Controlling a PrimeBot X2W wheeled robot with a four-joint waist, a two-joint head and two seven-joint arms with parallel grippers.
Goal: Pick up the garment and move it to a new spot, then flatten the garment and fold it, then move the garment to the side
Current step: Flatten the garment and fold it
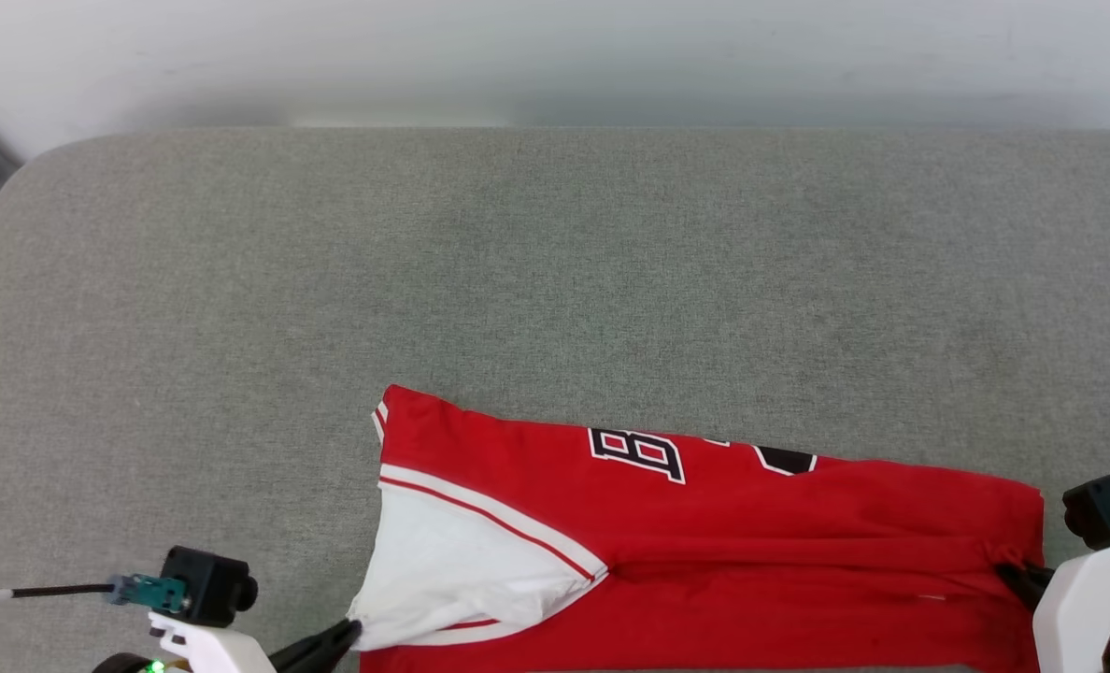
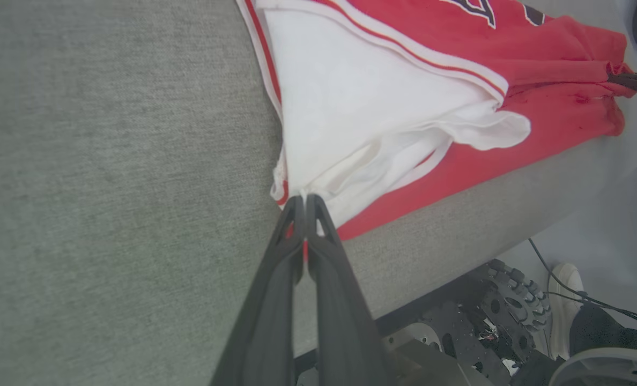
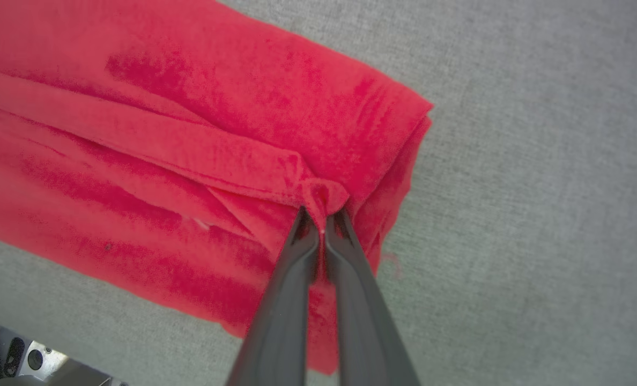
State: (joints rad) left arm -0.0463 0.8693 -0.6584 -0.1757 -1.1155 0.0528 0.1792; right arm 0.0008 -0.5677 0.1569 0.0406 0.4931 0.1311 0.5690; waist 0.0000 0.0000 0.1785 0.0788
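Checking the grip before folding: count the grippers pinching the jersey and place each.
2. The left gripper pinches the garment by its white sleeve, at the left end; the right gripper pinches a red fold at the right end.

Head view: aimed down from above grey surface (image 1: pixel 555 262). Wrist views: aimed close at opposite garment (image 1: pixel 751 542) ends, shared with head view.

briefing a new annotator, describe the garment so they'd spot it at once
Start from the wide grey cushioned surface. Along its near edge lies the garment, a long folded band pinched at its ends by the left tool and the right tool. Bright red fabric, a white sleeve at the left end and black white-outlined lettering set it apart from the grey around it.
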